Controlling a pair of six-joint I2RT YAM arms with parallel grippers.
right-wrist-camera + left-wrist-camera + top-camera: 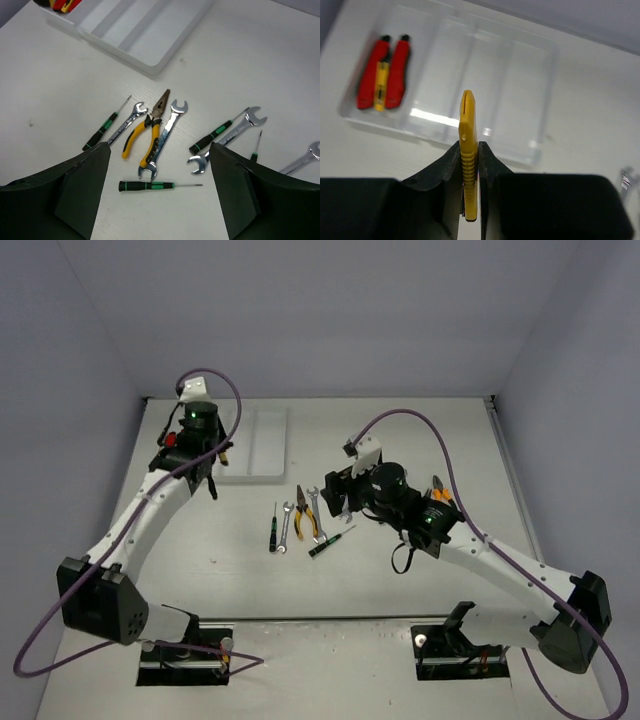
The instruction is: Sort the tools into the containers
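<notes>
Top view: we see the left hand (208,472) at the tray's (262,445) left edge. Left wrist: it pinches a yellow utility knife (468,131) above the tray, with red knives (384,74) in an end compartment. Right wrist: the right hand (160,150) is spread wide over pliers (142,137), wrenches (167,131) and screwdrivers (150,186) on the worktop (60,75).

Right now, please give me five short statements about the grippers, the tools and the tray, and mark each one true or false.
1. The left gripper is shut on a yellow knife. True.
2. The right gripper holds a wrench. False: it is open and empty.
3. Red knives lie at one end of the tray. True.
4. The pliers lie in the tray. False: they lie on the table, between two wrenches.
5. Every tray compartment holds tools. False: three look empty.
</notes>
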